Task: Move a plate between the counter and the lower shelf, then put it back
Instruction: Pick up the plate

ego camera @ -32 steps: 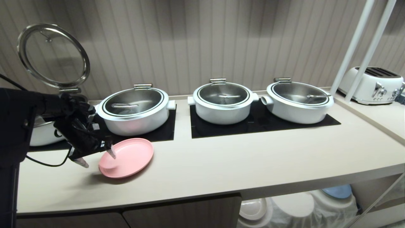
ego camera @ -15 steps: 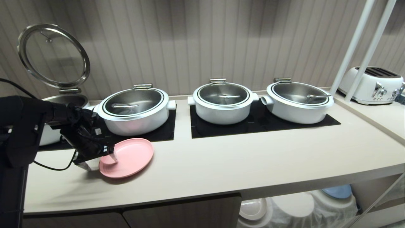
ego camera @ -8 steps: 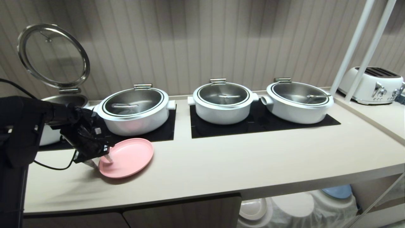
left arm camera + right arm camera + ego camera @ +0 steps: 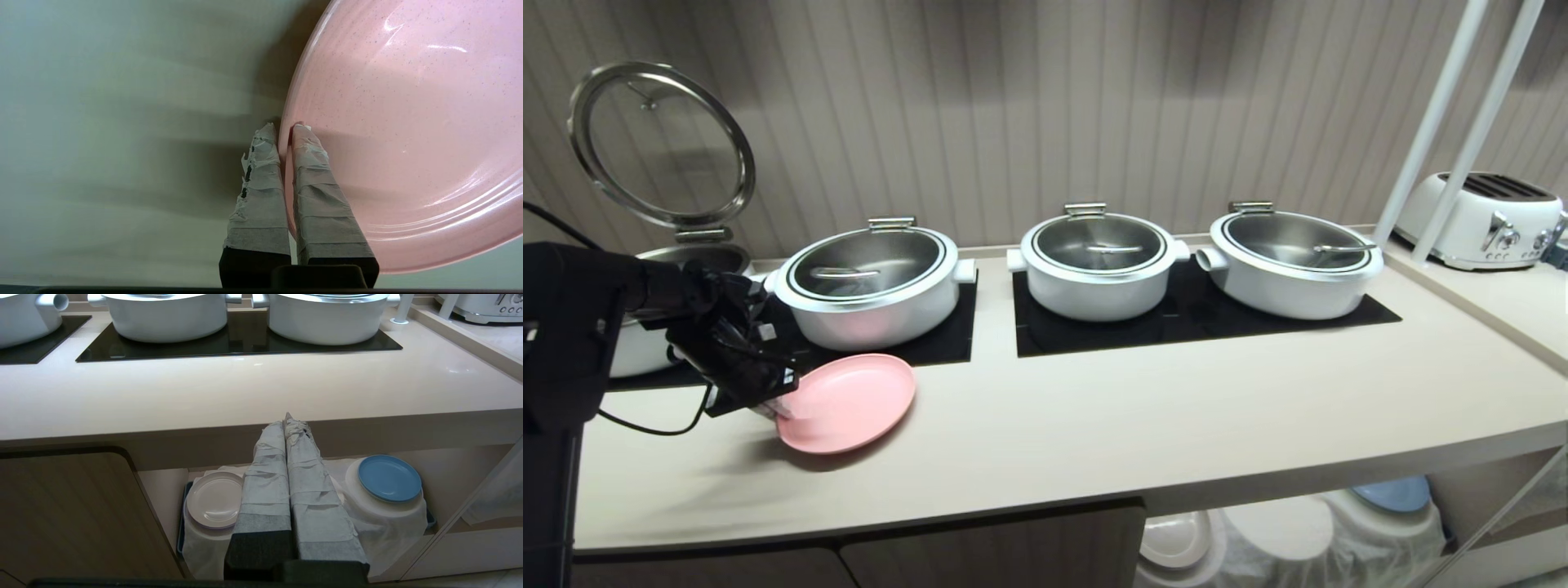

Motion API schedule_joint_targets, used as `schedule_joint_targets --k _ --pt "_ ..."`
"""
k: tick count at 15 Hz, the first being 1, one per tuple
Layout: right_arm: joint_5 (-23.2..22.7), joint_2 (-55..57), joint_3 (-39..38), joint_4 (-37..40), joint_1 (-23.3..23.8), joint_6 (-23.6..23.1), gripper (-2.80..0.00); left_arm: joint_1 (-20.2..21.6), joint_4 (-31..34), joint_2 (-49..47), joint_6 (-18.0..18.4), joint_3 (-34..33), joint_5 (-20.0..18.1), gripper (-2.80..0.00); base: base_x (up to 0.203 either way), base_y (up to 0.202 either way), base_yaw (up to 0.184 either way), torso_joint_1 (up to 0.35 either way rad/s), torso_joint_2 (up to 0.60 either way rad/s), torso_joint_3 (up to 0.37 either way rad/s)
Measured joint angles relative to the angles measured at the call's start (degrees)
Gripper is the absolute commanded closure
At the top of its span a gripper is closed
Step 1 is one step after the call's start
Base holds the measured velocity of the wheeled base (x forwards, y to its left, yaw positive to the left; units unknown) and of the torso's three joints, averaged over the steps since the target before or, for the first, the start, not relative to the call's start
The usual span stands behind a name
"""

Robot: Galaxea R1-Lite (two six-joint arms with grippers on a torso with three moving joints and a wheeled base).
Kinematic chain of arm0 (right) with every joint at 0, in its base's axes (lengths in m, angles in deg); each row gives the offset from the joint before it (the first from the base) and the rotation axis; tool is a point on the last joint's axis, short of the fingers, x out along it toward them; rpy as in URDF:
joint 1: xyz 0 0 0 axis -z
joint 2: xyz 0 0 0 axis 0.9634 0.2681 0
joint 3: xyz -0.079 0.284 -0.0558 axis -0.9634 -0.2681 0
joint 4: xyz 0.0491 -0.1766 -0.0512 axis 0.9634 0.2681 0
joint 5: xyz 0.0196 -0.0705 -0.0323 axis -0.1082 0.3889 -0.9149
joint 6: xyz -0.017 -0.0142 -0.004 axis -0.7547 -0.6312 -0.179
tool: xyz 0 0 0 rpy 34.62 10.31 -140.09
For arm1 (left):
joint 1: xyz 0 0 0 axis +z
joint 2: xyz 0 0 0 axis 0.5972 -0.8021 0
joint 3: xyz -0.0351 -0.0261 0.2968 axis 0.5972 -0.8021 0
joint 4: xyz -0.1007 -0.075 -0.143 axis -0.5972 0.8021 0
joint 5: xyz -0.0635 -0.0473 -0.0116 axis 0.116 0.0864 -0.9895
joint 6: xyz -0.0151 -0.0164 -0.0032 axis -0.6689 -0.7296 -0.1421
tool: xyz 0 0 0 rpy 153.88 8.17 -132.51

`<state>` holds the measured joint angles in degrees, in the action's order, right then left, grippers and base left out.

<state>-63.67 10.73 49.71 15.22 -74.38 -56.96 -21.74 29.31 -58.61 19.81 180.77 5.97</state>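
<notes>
- The plate (image 4: 849,402) is sitting on the counter (image 4: 1143,416) at its left end, near side of the leftmost lidded white pot (image 4: 870,286), its left edge tipped slightly up.
- The left gripper (image 4: 778,406) is pinching the plate's left rim, one finger inside, one outside.
- The right gripper (image 4: 287,418), fingers pressed together and empty, is hanging before the lower shelf (image 4: 445,473).
</notes>
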Motion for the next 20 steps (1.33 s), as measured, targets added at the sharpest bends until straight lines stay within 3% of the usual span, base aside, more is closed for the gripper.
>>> schedule_joint_targets --k 8,20 --pt "0.01 0.00 0.00 0.02 0.00 0.00 0.00 2.25 0.39 4.06 -1.11 -5.49 -1.88 0.00 0.000 0.000 0.000 0.000 0.00 0.000" --pt "0.00 0.00 0.00 0.02 0.02 0.01 0.00 7.25 0.31 19.92 -0.97 -25.84 -7.20 0.00 0.000 0.000 0.000 0.000 0.00 0.000"
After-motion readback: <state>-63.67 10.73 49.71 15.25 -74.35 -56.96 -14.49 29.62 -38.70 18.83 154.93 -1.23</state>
